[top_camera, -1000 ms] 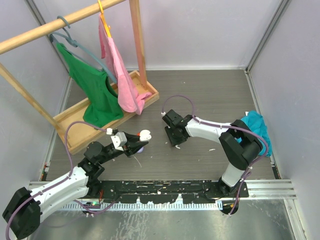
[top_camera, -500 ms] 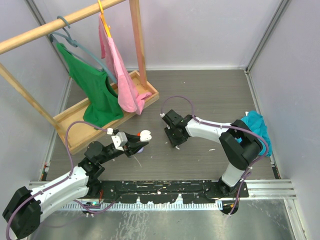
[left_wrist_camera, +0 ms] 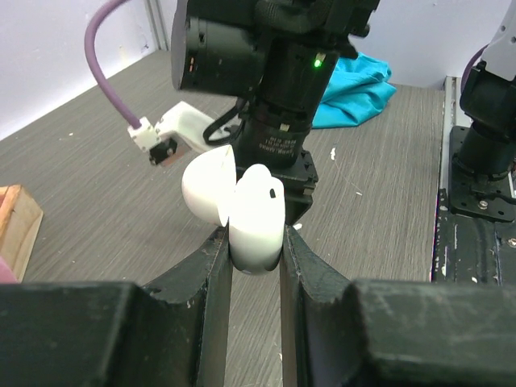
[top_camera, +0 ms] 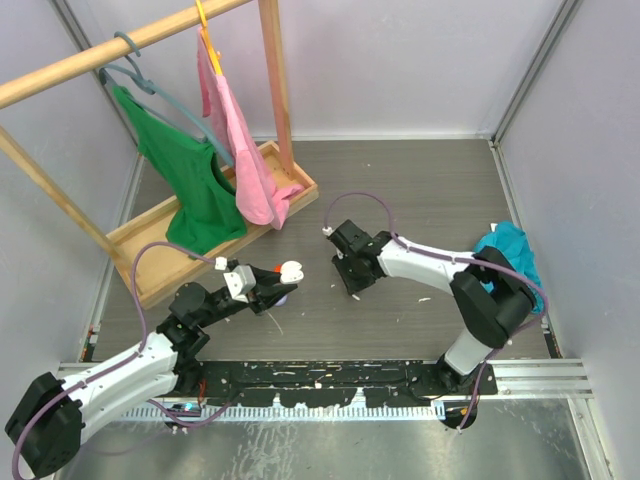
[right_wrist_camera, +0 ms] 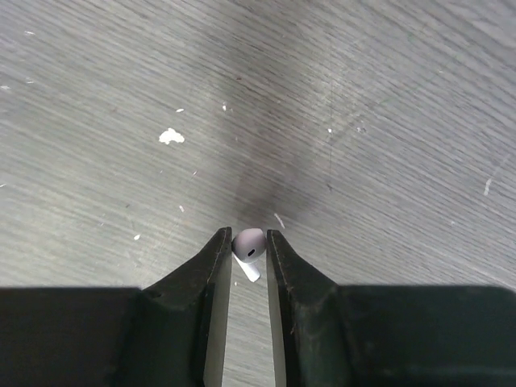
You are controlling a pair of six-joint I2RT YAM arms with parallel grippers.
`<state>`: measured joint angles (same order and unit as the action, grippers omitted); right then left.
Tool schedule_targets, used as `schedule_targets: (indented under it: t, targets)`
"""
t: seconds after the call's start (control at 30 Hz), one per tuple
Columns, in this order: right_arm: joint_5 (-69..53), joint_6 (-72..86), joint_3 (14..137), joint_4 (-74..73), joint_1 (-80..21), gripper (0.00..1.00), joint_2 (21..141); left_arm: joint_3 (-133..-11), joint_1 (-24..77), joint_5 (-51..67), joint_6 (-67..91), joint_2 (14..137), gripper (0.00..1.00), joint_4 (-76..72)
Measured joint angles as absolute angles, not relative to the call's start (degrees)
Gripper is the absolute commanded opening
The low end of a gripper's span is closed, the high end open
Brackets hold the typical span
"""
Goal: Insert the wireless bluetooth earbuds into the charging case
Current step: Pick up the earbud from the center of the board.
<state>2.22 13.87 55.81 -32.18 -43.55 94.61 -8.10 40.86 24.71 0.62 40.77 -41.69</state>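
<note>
My left gripper (top_camera: 284,279) is shut on a white charging case (top_camera: 291,270) and holds it above the table with its lid open. In the left wrist view the case body (left_wrist_camera: 256,219) sits pinched between the fingers, and the lid (left_wrist_camera: 207,187) is tipped back to the left. My right gripper (top_camera: 352,284) points down at the table, just right of the case. In the right wrist view a white earbud (right_wrist_camera: 249,244) with a short stem sits between its fingertips (right_wrist_camera: 218,251), which touch it on both sides. The other earbuds are out of view.
A wooden rack (top_camera: 273,42) with a green shirt (top_camera: 195,190) and a pink garment (top_camera: 245,150) stands at the back left. A teal cloth (top_camera: 512,255) lies at the right wall. Something small and lilac (top_camera: 282,297) lies under my left gripper.
My right gripper has shifted slightly to the right and toward the near edge. My left gripper holds the case in the same place.
</note>
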Motion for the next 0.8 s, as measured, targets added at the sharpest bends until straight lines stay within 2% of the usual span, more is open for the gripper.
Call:
schedule_targets:
  t: [0.37, 0.8]
  targets:
    - [3.7, 14.7, 54.8, -26.4, -45.6, 0.20, 77.8, -8.1, 40.9, 26.0, -1.1, 41.5, 0.00, -41.7]
    - [4.5, 14.2, 45.3, -8.1, -51.3, 0.17, 54.7, -10.9, 40.9, 30.2, -4.1, 46.8, 0.00, -44.1]
